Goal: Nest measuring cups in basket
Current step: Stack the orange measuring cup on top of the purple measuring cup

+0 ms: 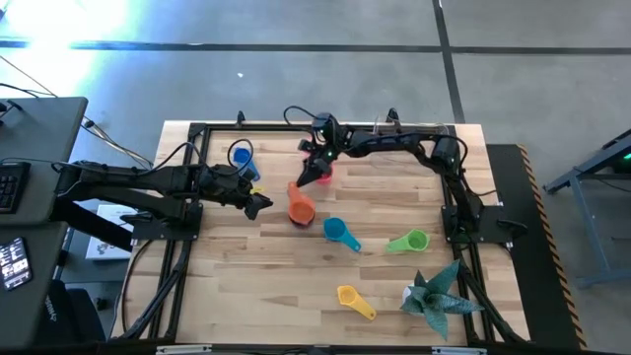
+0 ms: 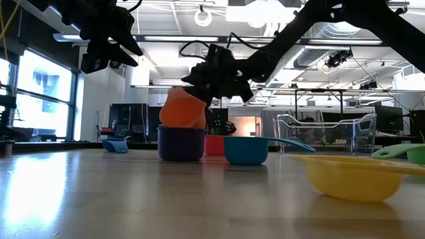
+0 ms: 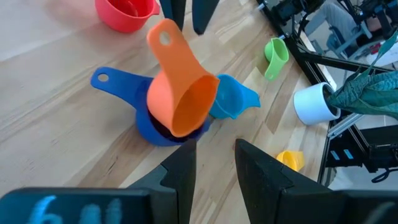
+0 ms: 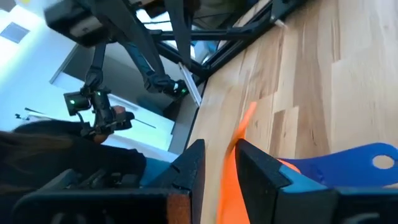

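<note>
An orange measuring cup (image 3: 180, 93) lies tipped on its side with its bowl in a blue-violet cup (image 3: 121, 84) standing mid-table. Its handle (image 3: 165, 37) slants up toward the far edge. My right gripper (image 1: 314, 177) hangs open at that handle's free end, coming from the far side, and the orange handle (image 4: 233, 155) shows between its fingers. My left gripper (image 1: 258, 204) hovers open just left of the stack, holding nothing. Teal (image 1: 337, 232), green (image 1: 409, 241), yellow (image 1: 355, 301), red (image 3: 127, 12) and blue (image 1: 242, 158) cups rest on the table. The clear basket (image 2: 325, 133) stands at the far right. My right gripper has its open fingers (image 4: 186, 171) on either side of the orange cup's handle, near the free end (image 4: 239, 134). I cannot tell whether a finger touches it. The cup leans tilted, its bowl resting in the blue-violet cup (image 2: 180, 143).
A white pot with a teal spiky plant (image 1: 434, 296) stands at the near right corner. A black metal frame (image 1: 197, 133) runs round the tabletop. Bare wood lies near the front left.
</note>
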Motion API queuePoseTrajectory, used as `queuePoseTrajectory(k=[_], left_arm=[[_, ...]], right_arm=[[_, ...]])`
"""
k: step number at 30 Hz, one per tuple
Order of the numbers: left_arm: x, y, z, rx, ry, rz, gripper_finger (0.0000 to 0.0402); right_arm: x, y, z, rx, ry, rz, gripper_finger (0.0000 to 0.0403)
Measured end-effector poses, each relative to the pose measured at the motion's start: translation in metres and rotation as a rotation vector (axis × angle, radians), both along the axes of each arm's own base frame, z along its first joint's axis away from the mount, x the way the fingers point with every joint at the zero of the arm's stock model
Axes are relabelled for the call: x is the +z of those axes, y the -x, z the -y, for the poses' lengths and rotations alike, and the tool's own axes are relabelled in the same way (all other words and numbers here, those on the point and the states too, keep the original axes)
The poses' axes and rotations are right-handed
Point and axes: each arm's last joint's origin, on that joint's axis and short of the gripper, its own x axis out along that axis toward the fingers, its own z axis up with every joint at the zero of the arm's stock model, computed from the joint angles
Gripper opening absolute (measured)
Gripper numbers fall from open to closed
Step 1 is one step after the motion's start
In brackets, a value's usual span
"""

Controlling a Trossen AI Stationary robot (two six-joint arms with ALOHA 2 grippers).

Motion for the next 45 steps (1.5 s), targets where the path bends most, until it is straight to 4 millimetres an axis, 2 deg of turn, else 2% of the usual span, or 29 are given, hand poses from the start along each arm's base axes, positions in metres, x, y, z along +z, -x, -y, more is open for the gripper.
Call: queuePoseTrajectory(k=[7,11,14,26,32,37,40,45], left_arm=[[0.000,0.000,0.000,0.000,0.000,0.000,0.0102],[0.000,0.000,0.000,0.010,-0.007,0.000,0.0102],[0.000,0.000,0.000,0.013,-0.010,0.000,0.0102],[0.000,0.000,-0.001,0.015,-0.011,0.000,0.0102],[0.000,0.000,-0.001,0.016,-0.030,-0.002,0.0102],[-0.001,0.001,-0.002,-0.001,-0.098,-0.027,0.0102],[-0.005,0.005,-0.002,-0.044,-0.148,-0.087,0.0102],[-0.014,0.010,-0.002,-0.108,-0.206,-0.202,0.0102]], right_arm=[[-0.004,0.000,-0.005,0.004,0.012,-0.038,0.0080],[-0.012,0.002,-0.008,-0.059,0.086,-0.092,0.0080],[-0.015,0.004,-0.002,-0.119,0.111,-0.139,0.0080],[-0.015,0.007,0.002,-0.121,0.048,-0.178,0.0080],[-0.014,0.002,-0.015,-0.046,-0.015,-0.197,0.0080],[-0.016,-0.007,-0.029,-0.155,0.038,-0.273,0.0080],[-0.011,-0.014,-0.034,-0.225,0.069,-0.309,0.0080],[0.015,-0.030,-0.043,-0.285,0.142,-0.321,0.0080]])
